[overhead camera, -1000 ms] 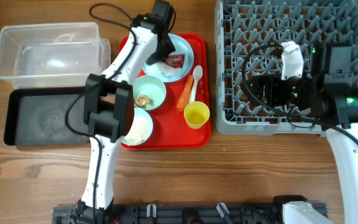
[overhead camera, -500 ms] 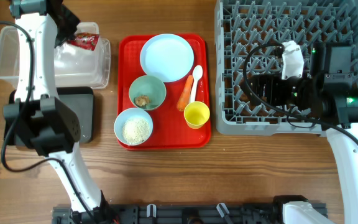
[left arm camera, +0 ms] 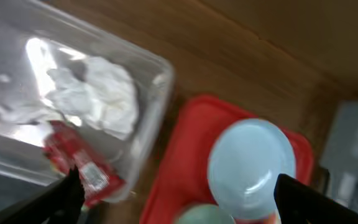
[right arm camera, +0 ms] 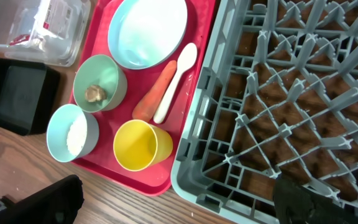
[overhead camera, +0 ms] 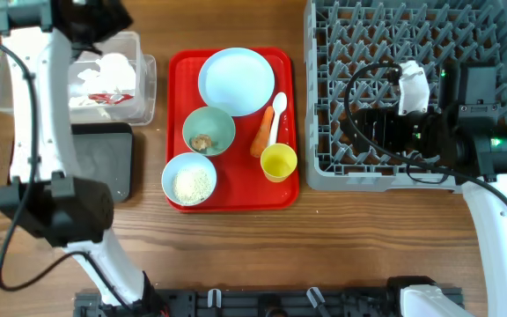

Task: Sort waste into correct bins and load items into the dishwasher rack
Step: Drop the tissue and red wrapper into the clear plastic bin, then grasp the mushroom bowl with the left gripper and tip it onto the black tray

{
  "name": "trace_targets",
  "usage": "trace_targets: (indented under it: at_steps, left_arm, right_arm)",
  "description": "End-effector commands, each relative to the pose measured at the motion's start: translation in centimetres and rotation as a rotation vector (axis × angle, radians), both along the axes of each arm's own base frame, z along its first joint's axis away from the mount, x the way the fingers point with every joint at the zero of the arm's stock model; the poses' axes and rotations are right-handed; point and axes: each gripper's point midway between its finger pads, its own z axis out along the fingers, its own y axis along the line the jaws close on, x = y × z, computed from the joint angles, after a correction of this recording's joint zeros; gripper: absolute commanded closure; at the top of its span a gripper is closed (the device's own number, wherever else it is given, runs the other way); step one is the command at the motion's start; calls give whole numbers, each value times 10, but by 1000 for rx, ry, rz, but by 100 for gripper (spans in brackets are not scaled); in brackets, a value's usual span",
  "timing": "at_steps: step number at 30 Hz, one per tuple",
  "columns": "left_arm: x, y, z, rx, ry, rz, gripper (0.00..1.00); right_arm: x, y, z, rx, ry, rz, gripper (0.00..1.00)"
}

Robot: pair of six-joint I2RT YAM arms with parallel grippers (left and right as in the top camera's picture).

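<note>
My left gripper (overhead camera: 102,22) (left arm camera: 179,199) hangs open over the clear tub (overhead camera: 143,84) with nothing between its fingers. Below it in the tub lie the red wrapper (overhead camera: 106,97) (left arm camera: 73,163) and the crumpled white paper (overhead camera: 106,69) (left arm camera: 98,99). The red tray (overhead camera: 236,198) holds the blue plate (overhead camera: 236,81), a bowl with a brown lump (overhead camera: 209,130), a bowl of rice (overhead camera: 190,179), the carrot (overhead camera: 262,132), the white spoon (overhead camera: 277,113) and the yellow cup (overhead camera: 278,162). My right gripper (overhead camera: 372,128) (right arm camera: 176,205) stands open and empty over the front left of the dishwasher rack (overhead camera: 385,35).
The black tray (overhead camera: 104,167) lies in front of the tub, partly hidden by my left arm. The rack (right arm camera: 291,93) holds nothing and its upright pegs stand close to the red tray's right edge (right arm camera: 194,124).
My left arm swung from the plate to over the clear tub and its gripper opened. The red wrapper and white paper left the plate and now lie in the tub. The right arm has not moved.
</note>
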Motion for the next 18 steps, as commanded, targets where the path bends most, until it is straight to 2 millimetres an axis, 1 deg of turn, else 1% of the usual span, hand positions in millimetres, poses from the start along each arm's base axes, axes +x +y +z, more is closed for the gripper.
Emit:
trace_targets:
  at_steps: [1,2,3,4,5,7,9,10,12,14,15,17,18]
  left_arm:
    - [-30,-86,-15,-27,118,-265,4]
    - [-47,-109,-28,-23,186,-318,4]
    - [-59,-126,-38,-17,238,-346,5]
    - [-80,-150,-57,-16,324,-372,8]
    - [-96,-169,-77,8,385,-420,8]
    - [-111,-196,-109,32,423,-494,8]
    - [-118,-214,-141,48,423,-542,11]
    - [-120,-219,-155,60,421,-554,16]
    - [-118,-213,-182,134,397,-545,25]
    - [-118,-206,-196,168,395,-528,31]
    - [-118,-203,-203,179,393,-522,37]
    - [-117,-202,-212,181,381,-518,47]
    - [-119,-205,-219,181,375,-524,49]
  right_arm:
    - [2,4,4,20,-2,7,0]
    - [2,4,4,20,-2,7,0]
    - [2,4,4,20,-2,7,0]
    - [2,4,4,20,0,7,0]
    - [2,4,4,20,-2,8,0]
    - [2,4,4,20,-3,7,0]
    - [2,4,4,20,-1,7,0]
    - [2,4,4,21,2,7,0]
    - [1,4,4,20,5,7,0]
    - [1,4,3,20,7,7,0]
    - [1,4,3,20,6,7,0]
    - [1,4,4,20,4,7,0]
    - [2,4,4,21,2,7,0]
